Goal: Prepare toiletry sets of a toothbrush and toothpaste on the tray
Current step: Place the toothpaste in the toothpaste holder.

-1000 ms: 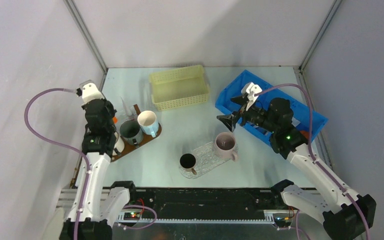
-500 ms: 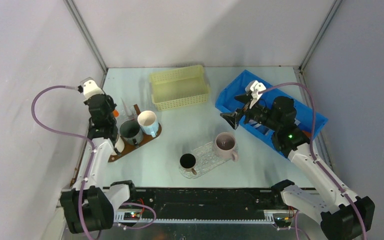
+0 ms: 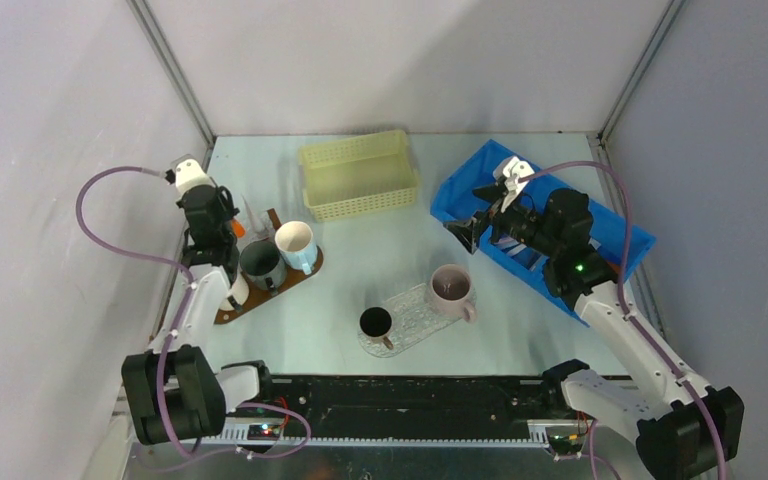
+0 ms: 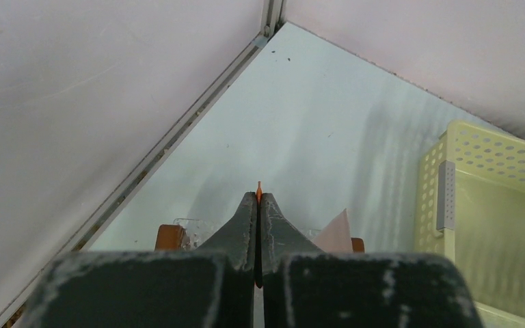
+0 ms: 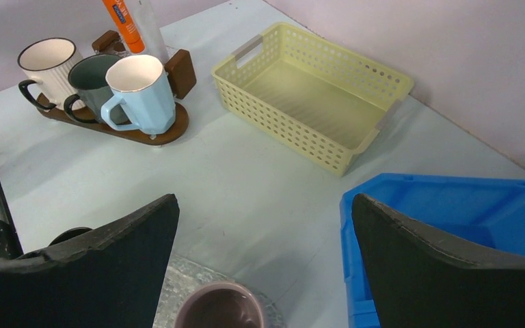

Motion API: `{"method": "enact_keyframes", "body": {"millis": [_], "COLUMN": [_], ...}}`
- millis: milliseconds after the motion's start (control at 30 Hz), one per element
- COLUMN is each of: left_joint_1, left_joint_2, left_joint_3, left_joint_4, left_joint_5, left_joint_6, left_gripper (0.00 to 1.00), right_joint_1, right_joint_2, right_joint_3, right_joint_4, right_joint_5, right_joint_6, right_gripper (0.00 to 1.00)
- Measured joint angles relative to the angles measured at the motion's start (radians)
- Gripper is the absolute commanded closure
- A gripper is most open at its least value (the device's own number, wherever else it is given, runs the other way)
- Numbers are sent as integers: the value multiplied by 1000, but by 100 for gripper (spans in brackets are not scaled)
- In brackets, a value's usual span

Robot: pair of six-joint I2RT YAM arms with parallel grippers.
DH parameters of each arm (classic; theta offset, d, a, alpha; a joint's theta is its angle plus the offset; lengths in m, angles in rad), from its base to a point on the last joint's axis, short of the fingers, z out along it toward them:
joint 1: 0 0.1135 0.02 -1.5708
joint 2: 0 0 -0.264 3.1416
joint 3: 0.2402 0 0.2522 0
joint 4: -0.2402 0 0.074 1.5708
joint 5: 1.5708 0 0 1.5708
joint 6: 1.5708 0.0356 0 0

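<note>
The left gripper (image 4: 258,199) is pinched shut on the orange tube (image 5: 124,24), which it holds upright at the end of the wooden tray (image 5: 178,74), at the left of the frame. The right gripper (image 5: 263,199) stands wide apart and empty. Placing seems to be in hand; the next move is to lower the tube carefully and release it.

The pale blue-green surface (image 3: 380,250) sits between plain greyish-lilac walls (image 3: 410,60). The pale yellow perforated plastic basket (image 5: 314,96) has a regular grid of small holes, and the bright blue plastic bin (image 5: 451,205) is unpatterned. The dark brown wooden tray (image 5: 171,131) carries a white ribbed mug (image 5: 44,61) with a black rim and handle, a dark grey mug (image 5: 92,85) and a light blue faceted mug (image 5: 140,92) that is white inside. The flat orange tube (image 5: 124,24) bears dark blue lettering. The clear glass tray (image 3: 420,318) has a pebbled pattern and carries a dusty pink mug (image 3: 450,288) and a glossy black mug (image 3: 375,322). The left pincer (image 4: 258,201) is matt black with an orange sliver at its tip. The right pincer (image 5: 263,205) is black too.
</note>
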Motion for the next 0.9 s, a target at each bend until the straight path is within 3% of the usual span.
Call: {"method": "enact_keyframes", "body": {"millis": [667,900], "left_joint_1": [1,1], "left_joint_2": [110,144], "left_joint_3": [-30,-51], "left_joint_4": [41,68], "left_joint_5": [20,25], "left_joint_6": [-7,-8], "left_gripper": [99,77], "right_joint_1": [-21,-25], "right_joint_2": [44,45], "right_joint_3": [0,0], "right_joint_4": [39,39], "right_joint_5": [-17,-16], "right_joint_6": [11,13], "right_gripper": [1,1]}}
